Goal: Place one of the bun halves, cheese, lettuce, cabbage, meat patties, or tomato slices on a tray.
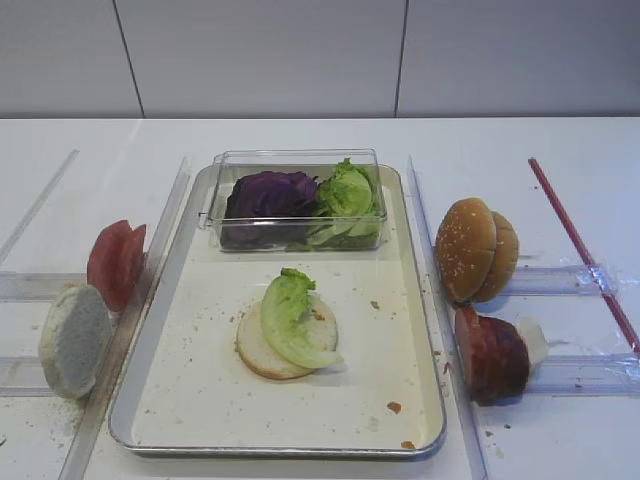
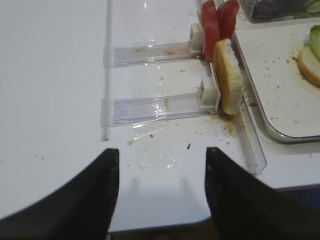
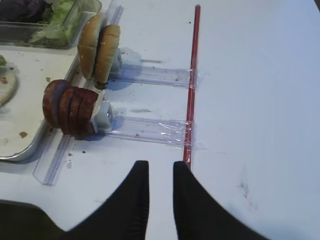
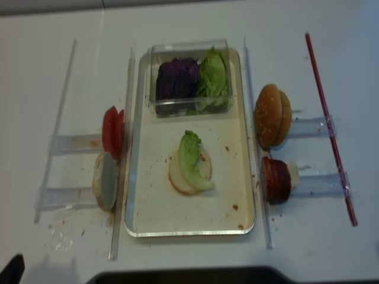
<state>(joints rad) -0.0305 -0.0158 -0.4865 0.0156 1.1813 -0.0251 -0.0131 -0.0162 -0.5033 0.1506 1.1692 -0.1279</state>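
A: Where are the patties (image 3: 70, 107) found from the right gripper (image 3: 161, 172)?

B: Ahead and left of it, stacked on edge just beside the tray (image 3: 30, 145); that arm is nearer. Its jaws are seen narrowly parted, nothing held

A: And the left gripper (image 2: 162, 165)?

B: About half open, empty

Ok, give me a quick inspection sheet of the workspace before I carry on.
Surface: white table, crumbs near the left racks.
Job's things: tray holds a bun base with a lettuce leaf on it, and a clear box of cabbage and lettuce. Tomato slices and a bun half stand left; sesame buns and meat patties stand right.
Clutter: red rod, clear rails.
Grippers: left end effector open, empty; right end effector narrowly parted, empty.
Cables: nothing seen.
Surroundings: grey wall panels.
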